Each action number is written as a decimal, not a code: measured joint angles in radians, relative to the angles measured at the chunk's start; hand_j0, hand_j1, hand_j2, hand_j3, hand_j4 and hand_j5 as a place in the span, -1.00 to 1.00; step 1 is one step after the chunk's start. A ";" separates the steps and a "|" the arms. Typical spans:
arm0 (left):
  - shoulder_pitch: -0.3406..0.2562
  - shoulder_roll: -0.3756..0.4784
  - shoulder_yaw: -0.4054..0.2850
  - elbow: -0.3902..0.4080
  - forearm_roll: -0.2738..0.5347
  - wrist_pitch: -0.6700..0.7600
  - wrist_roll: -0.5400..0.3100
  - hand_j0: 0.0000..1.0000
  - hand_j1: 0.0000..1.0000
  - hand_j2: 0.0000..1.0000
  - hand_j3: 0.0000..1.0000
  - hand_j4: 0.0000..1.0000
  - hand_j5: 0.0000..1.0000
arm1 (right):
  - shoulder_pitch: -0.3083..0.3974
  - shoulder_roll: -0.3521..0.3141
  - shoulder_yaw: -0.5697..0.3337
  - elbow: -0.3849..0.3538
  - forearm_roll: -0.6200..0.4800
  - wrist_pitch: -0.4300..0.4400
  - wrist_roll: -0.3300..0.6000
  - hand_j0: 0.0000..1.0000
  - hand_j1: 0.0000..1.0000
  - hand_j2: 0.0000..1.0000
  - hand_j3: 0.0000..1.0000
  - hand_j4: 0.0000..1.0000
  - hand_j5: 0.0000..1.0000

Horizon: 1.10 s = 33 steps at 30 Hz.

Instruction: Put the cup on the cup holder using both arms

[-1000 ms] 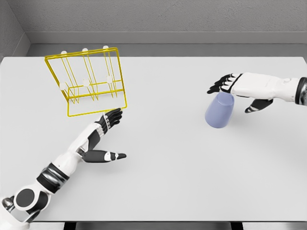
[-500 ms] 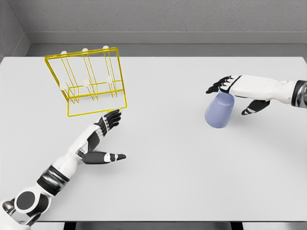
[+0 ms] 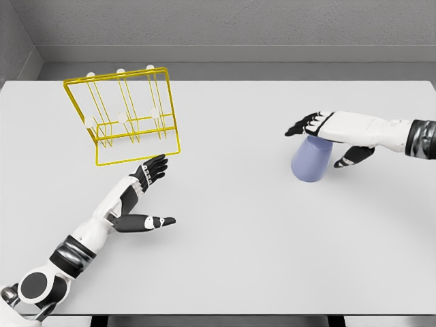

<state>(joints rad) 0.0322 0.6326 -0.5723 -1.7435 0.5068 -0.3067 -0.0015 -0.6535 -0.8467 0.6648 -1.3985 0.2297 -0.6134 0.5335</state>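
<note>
Nearest, at the lower left, the left arm (image 3: 82, 242) is seen reaching up and to the right across the white table (image 3: 231, 245). The left hand (image 3: 139, 194) is held flat and open, nothing being grasped: the fingers (image 3: 155, 167) are stretched out toward the rack, and the thumb (image 3: 153, 221) is spread well to the side, pointing right. The fingertips are placed just below the rack's front edge; contact with the wire cannot be made out.

Further back on the left, the yellow wire rack (image 3: 126, 116) is set on the table, its frame tilted back, with white-tipped pegs standing upright inside it. No cup is carried on the pegs.

On the right side, well apart from the rack, the blue cup (image 3: 310, 160) is found standing on the table, its wider end toward the camera. The right hand (image 3: 330, 133) is laid over the cup's far end, the arm (image 3: 395, 133) coming in from the right edge. Its fingers (image 3: 303, 125) are extended leftward above the cup and only loosely spread, while the thumb (image 3: 353, 157) is dropped on the cup's right side. A closed grip on the cup is not shown; whether the palm is touching it cannot be told.

Beyond the table, a grey wall (image 3: 238, 27) is seen.
</note>
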 measured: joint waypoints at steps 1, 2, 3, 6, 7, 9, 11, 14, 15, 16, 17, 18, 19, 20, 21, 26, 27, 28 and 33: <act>0.000 0.000 0.000 0.000 0.000 0.000 0.000 1.00 1.00 1.00 1.00 1.00 1.00 | 0.002 0.000 0.000 0.000 0.000 0.000 0.000 1.00 1.00 1.00 1.00 1.00 1.00; 0.003 -0.001 0.000 0.000 0.000 0.000 0.000 1.00 1.00 1.00 1.00 1.00 1.00 | 0.002 0.000 0.000 0.000 0.000 0.000 0.000 1.00 1.00 1.00 1.00 1.00 1.00; 0.003 -0.001 0.000 0.000 0.000 0.000 0.001 1.00 1.00 1.00 1.00 1.00 1.00 | 0.002 0.000 0.000 0.000 0.001 0.000 0.001 1.00 1.00 1.00 1.00 1.00 1.00; 0.005 -0.003 0.000 0.000 0.000 0.000 0.002 1.00 1.00 1.00 1.00 1.00 1.00 | 0.003 0.000 -0.001 0.000 0.001 0.000 0.001 1.00 1.00 1.00 1.00 1.00 1.00; 0.005 -0.003 0.000 0.000 0.000 0.000 0.003 1.00 1.00 1.00 1.00 1.00 1.00 | 0.005 0.000 0.000 0.000 0.001 0.000 0.001 1.00 1.00 1.00 1.00 1.00 1.00; 0.005 -0.004 0.000 0.000 0.000 0.000 0.003 1.00 1.00 1.00 1.00 1.00 1.00 | 0.011 0.001 0.000 0.000 0.002 0.000 0.002 1.00 1.00 1.00 1.00 1.00 1.00; 0.005 -0.004 0.000 0.000 0.000 0.000 0.003 1.00 1.00 1.00 1.00 1.00 1.00 | 0.011 0.001 0.000 0.000 0.002 0.000 0.004 1.00 1.00 1.00 1.00 1.00 1.00; 0.003 -0.005 0.000 0.000 0.000 0.001 0.003 1.00 1.00 1.00 1.00 1.00 1.00 | 0.012 0.001 0.000 0.000 0.002 0.000 0.006 1.00 1.00 1.00 1.00 1.00 1.00; 0.005 -0.005 0.000 0.000 0.000 0.001 0.003 1.00 1.00 1.00 1.00 1.00 1.00 | 0.011 0.001 0.000 0.000 0.002 0.000 0.007 1.00 1.00 1.00 1.00 1.00 1.00; 0.005 -0.005 0.000 0.000 0.000 0.001 0.003 1.00 1.00 1.00 1.00 1.00 1.00 | 0.012 0.001 -0.001 0.000 0.002 0.000 0.008 1.00 1.00 1.00 1.00 1.00 1.00; 0.005 -0.005 0.000 0.000 0.000 0.001 0.003 1.00 1.00 1.00 1.00 1.00 1.00 | 0.012 0.001 -0.001 0.001 0.002 0.000 0.008 1.00 1.00 1.00 1.00 1.00 1.00; 0.003 -0.006 0.000 0.000 0.000 0.001 0.003 1.00 1.00 1.00 1.00 1.00 1.00 | 0.012 0.001 -0.001 0.001 0.002 0.000 0.009 1.00 1.00 1.00 1.00 1.00 1.00; 0.003 -0.006 0.000 0.000 0.000 0.001 0.003 1.00 1.00 1.00 1.00 1.00 1.00 | 0.012 0.001 -0.001 0.001 0.002 0.000 0.010 1.00 1.00 1.00 1.00 1.00 1.00; 0.003 -0.006 0.000 0.000 0.000 0.001 0.003 1.00 1.00 1.00 1.00 1.00 1.00 | 0.012 0.001 0.000 0.001 0.003 0.000 0.010 1.00 1.00 1.00 1.00 1.00 1.00; 0.003 -0.006 0.000 0.000 0.000 0.001 0.003 1.00 1.00 1.00 1.00 1.00 1.00 | 0.012 0.002 0.000 0.002 0.003 0.000 0.011 1.00 1.00 1.00 1.00 1.00 1.00; 0.003 -0.006 0.001 0.001 0.007 0.017 0.003 1.00 1.00 1.00 1.00 1.00 1.00 | 0.021 0.003 0.001 0.002 0.007 0.000 0.013 1.00 1.00 1.00 1.00 1.00 1.00; 0.003 -0.010 0.001 0.001 0.010 0.022 0.003 1.00 1.00 1.00 1.00 1.00 1.00 | 0.018 0.003 0.001 0.002 0.008 0.000 0.014 1.00 1.00 1.00 1.00 1.00 1.00; 0.003 -0.013 0.001 0.002 0.011 0.028 0.003 1.00 1.00 1.00 1.00 1.00 1.00 | 0.014 0.003 0.000 0.002 0.008 0.000 0.017 1.00 1.00 1.00 1.00 1.00 1.00; 0.003 -0.024 0.010 0.003 0.015 0.067 0.003 1.00 1.00 1.00 1.00 1.00 1.00 | 0.002 0.008 0.001 0.000 0.012 0.000 0.051 1.00 1.00 1.00 1.00 1.00 1.00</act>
<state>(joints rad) 0.0353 0.6087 -0.5624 -1.7407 0.5215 -0.2394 0.0017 -0.6519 -0.8382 0.6659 -1.3982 0.2419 -0.6133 0.5843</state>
